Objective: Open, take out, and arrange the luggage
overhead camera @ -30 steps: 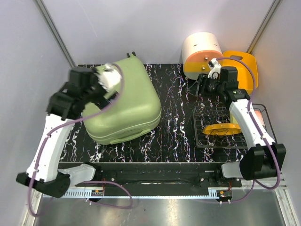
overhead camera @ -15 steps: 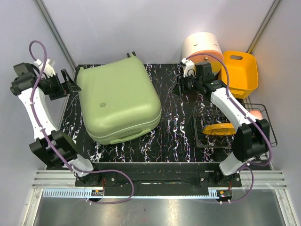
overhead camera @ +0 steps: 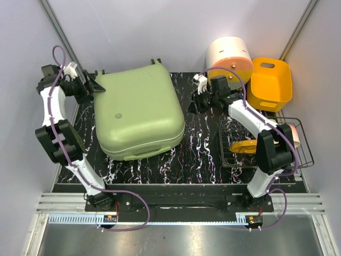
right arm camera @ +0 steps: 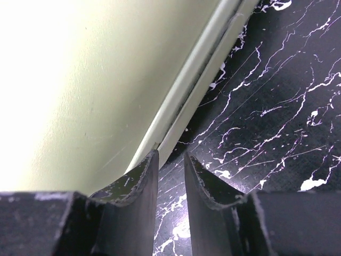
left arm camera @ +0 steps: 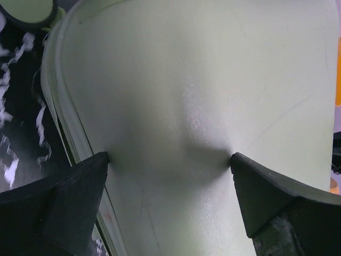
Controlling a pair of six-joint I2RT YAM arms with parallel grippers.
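Observation:
The luggage [overhead camera: 139, 112] is a pale green hard-shell suitcase lying flat and closed on the left half of the black marbled table [overhead camera: 202, 154]. My left gripper [overhead camera: 99, 87] is open at its back left corner. In the left wrist view [left arm camera: 169, 157] both wide-spread fingertips [left arm camera: 104, 160] touch the green shell [left arm camera: 202, 80]. My right gripper [overhead camera: 191, 104] is at the suitcase's right edge. In the right wrist view [right arm camera: 170, 154] its jaws stand a narrow gap apart and hold nothing, with both tips clear of the suitcase well above the table.
A cream-and-orange cylinder box [overhead camera: 229, 56] and an orange bin [overhead camera: 272, 80] stand at the back right. A wire basket [overhead camera: 290, 154] at the right holds a yellow-orange item [overhead camera: 244, 145]. A suitcase wheel [left arm camera: 29, 12] shows in the left wrist view.
My left arm swung off the suitcase top out to the back left, then onto its corner. The suitcase shifted slightly right. My right gripper moved left from the cylinder box to the suitcase's edge.

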